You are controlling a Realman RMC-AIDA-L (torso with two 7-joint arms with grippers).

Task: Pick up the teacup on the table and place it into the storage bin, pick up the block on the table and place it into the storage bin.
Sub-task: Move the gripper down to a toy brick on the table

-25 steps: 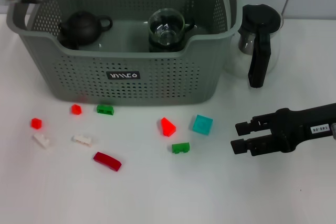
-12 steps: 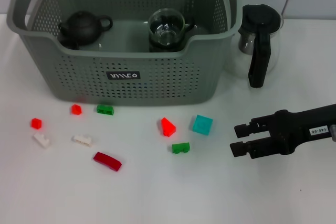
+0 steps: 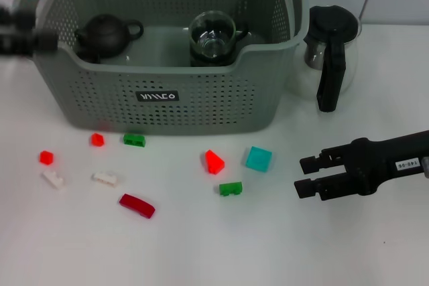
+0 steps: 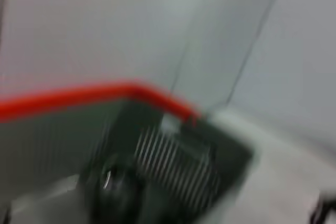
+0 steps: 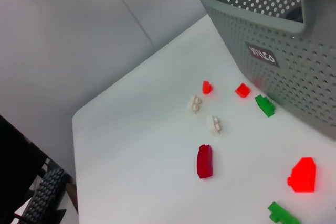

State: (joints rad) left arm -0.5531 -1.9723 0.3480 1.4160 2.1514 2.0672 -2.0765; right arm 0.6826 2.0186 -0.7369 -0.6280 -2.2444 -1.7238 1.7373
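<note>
Storage bin [image 3: 167,92]: grey perforated basket with orange handle clips and a black label, standing on a white tabletop [image 3: 201,246] before a pale grey wall; well apart from the right gripper's fingers, up and toward the robot's left of them.

Right gripper [image 3: 308,175]: black, low over the tabletop on the robot's right, its two fingers [image 3: 310,163] apart with nothing between them, pointing toward the loose blocks. Position much as half a second ago.

Blocks, outward from those fingers: teal block [image 3: 258,159] nearest; small green block [image 3: 230,189] just beyond it; red block [image 3: 214,162] beside these; dark red curved block [image 3: 137,205], white block [image 3: 105,179], second white block [image 3: 52,179], small red block [image 3: 45,157], another small red block [image 3: 98,140] and a green block [image 3: 134,140] farther off, the last two close to the bin's front wall. None is touched by a finger. The right wrist view shows the same scatter lying before the bin's labelled wall.

Inside the bin: dark teapot [image 3: 107,35] toward its left end; glass cup [image 3: 212,35] near the middle.

Glass carafe [image 3: 332,48] with black lid and handle: on the tabletop just beside the bin's right end, above the right fingers.

Left gripper [image 3: 20,35]: a dark blur at the bin's left end, outside the wall. Half a second ago it was farther back, over the bin's left handle. Its fingers are open.
</note>
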